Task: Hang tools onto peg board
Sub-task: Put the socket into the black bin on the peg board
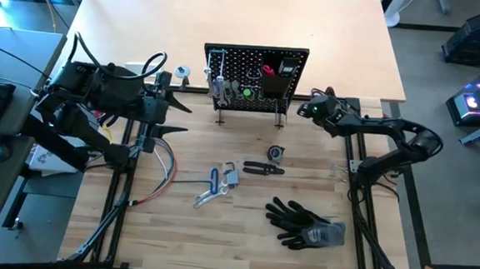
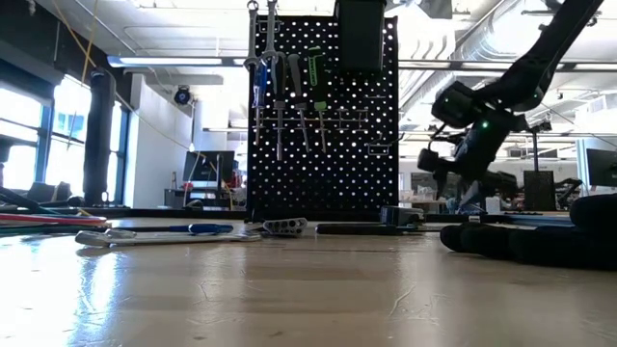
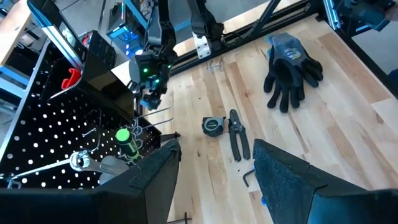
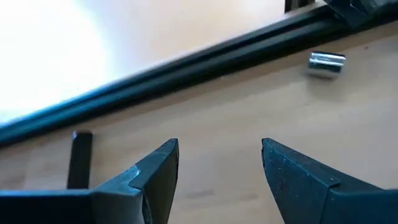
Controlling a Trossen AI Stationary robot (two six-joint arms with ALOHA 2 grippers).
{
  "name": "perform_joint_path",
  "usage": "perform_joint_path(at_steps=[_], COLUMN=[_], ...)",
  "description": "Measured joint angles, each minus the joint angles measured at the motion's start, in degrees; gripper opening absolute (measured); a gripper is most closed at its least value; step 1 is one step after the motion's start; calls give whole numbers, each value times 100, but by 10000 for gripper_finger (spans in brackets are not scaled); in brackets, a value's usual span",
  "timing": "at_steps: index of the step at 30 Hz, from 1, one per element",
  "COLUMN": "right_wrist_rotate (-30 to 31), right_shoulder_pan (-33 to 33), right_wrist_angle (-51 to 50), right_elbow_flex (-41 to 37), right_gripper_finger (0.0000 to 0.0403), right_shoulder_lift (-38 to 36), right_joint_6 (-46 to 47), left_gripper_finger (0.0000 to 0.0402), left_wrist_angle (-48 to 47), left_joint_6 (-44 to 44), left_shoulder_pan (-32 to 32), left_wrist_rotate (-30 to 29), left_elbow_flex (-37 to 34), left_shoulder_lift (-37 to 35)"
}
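Note:
The black peg board [image 1: 256, 69] stands upright at the table's far middle. Silver wrenches [image 2: 265, 67] and a green-handled driver [image 2: 313, 82] hang on it, and a box bin [image 1: 277, 78] sits on its front. Black pliers [image 1: 263, 168], a small round silver-black tool [image 1: 276, 153] and a blue-handled tool with a silver wrench [image 1: 214, 187] lie on the table before it. My right gripper [image 4: 219, 155] is open, low beside the board's right end [image 1: 302, 109], with only bare table between its fingers. My left gripper [image 1: 182, 119] is open, raised left of the board, holding nothing.
Black gloves [image 1: 305, 224] lie near the front right. Coloured wires [image 1: 158, 171] trail at the left. A small silver socket [image 4: 328, 63] lies on the table beyond my right gripper. Black frame rails [image 1: 360, 217] run along both sides.

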Motion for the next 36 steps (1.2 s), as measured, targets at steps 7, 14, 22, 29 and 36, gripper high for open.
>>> perform_joint_path(at_steps=[7, 14, 22, 29, 36], right_wrist_rotate=[-18, 367, 408, 201, 218], right_shoulder_pan=[-21, -236, -626, -997, -1020], right_wrist_angle=[605, -388, -523, -1096, -1027], right_elbow_flex=[411, 1332, 1598, 1550, 1556], right_gripper_finger=[222, 222, 222, 222, 222], right_shoulder_lift=[381, 848, 1191, 1374, 1374], right_joint_6=[-418, -770, -1199, -996, -1219], left_gripper_finger=[197, 197, 197, 197, 197], left_wrist_angle=[-41, -64, -154, -173, -144], left_joint_6=[-53, -121, -157, -157, -114], left_shoulder_pan=[0, 0, 0, 0, 0], left_wrist_rotate=[2, 4, -2, -9, -17], left_elbow_flex=[0, 0, 0, 0, 0], left_shoulder_lift=[0, 2, 2, 2, 16])
